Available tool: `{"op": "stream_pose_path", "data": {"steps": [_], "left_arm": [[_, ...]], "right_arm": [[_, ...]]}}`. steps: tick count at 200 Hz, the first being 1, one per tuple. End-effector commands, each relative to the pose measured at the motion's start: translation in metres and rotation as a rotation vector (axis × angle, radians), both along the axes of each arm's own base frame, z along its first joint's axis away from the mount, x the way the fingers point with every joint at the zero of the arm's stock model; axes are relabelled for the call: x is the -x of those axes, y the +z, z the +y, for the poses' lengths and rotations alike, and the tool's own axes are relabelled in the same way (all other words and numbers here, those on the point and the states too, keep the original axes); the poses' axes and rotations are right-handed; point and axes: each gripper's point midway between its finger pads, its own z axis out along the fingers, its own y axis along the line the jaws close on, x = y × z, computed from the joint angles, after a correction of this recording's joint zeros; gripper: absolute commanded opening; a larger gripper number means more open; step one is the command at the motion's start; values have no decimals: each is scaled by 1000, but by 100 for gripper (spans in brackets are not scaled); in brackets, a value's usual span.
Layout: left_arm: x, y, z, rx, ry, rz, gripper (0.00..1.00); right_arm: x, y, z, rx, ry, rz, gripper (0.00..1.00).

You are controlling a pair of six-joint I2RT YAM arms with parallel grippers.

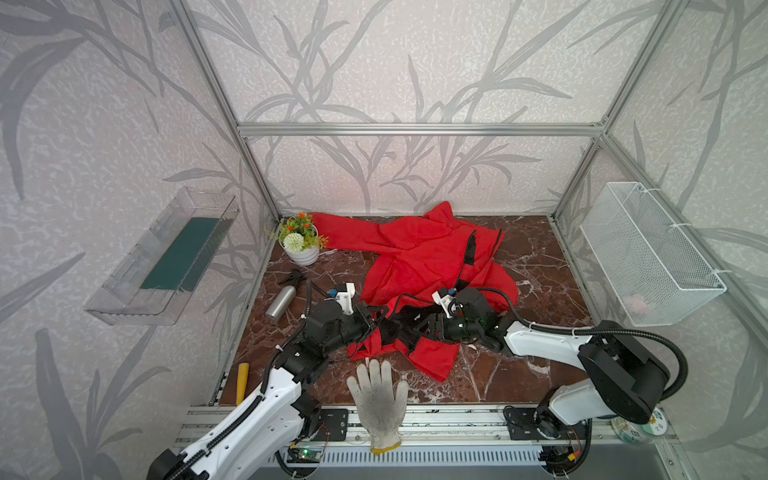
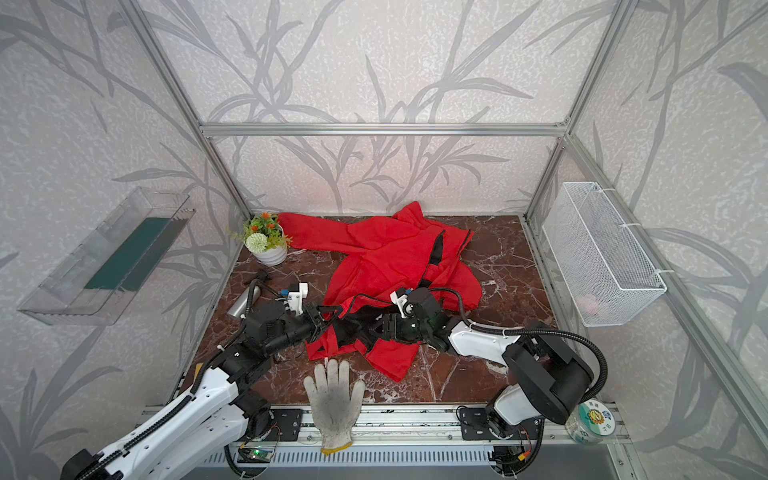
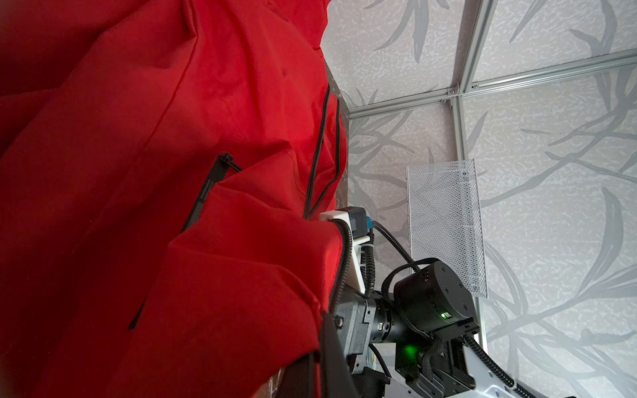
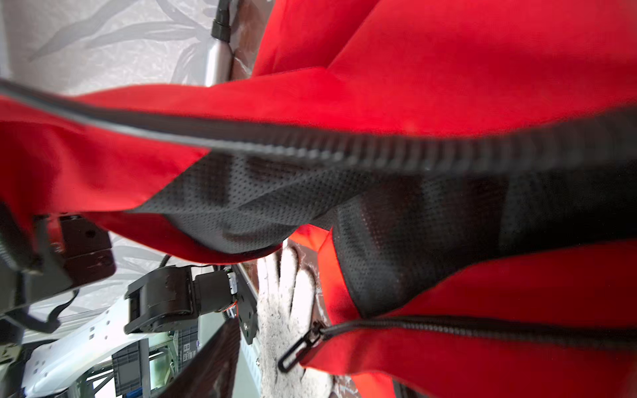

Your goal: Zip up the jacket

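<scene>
The red jacket (image 1: 419, 253) lies crumpled across the marble table, unzipped, with its black lining (image 4: 396, 248) showing. My left gripper (image 1: 371, 322) is shut on the jacket's near front edge and holds it off the table. That zipper half (image 4: 310, 148) runs taut across the right wrist view. The other half ends in the slider and its pull tab (image 4: 301, 344), hanging free. My right gripper (image 1: 420, 328) reaches into the opening over the lining from the right. Its fingers are dark against the lining, so their spread is unclear. Red fabric (image 3: 206, 275) covers the left jaws in the left wrist view.
A white work glove (image 1: 378, 399) lies at the table's front edge, just before the jacket hem. A flowerpot (image 1: 300, 245) stands and a silver spray bottle (image 1: 282, 301) lies at the left, and a yellow handle (image 1: 242, 382) lies at the front left. A wire basket (image 1: 648, 253) hangs on the right wall.
</scene>
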Motion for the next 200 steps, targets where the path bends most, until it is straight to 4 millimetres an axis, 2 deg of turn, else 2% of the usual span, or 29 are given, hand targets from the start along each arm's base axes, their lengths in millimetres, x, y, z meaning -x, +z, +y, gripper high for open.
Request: {"op": "stream_pose_path", "data": {"steps": [1,44,83,118,121,134,154,171,200], "left_arm": [[-2,24,-1,25,-10,-58,0],[-3,22,1,19,-7,-54,0],[-9,19,2,19,-12,-44,0],[-14,14,7,7,-13,-33,0],[-15,14,9,8,-10,-32,0],[-17,15,11,12,-12,-29,0],[-16,14,13,2,-29,-19,0],[-14,12,14,-4,-42,-12,0],[-12,7,14,10,-51,-1,0]], "right_arm": [[-4,4,0,13,-26,-13,65],[12,9,-17,163,-90,-15,68],[25,11,-30,205,-228,49,73],[37,27,-31,184,-385,57,74],[44,29,-28,186,-379,52,74],[50,33,-28,183,-441,56,75],[58,31,-30,174,-539,84,76],[62,20,-34,191,-623,153,76],[67,14,-20,171,-702,206,76]]}}
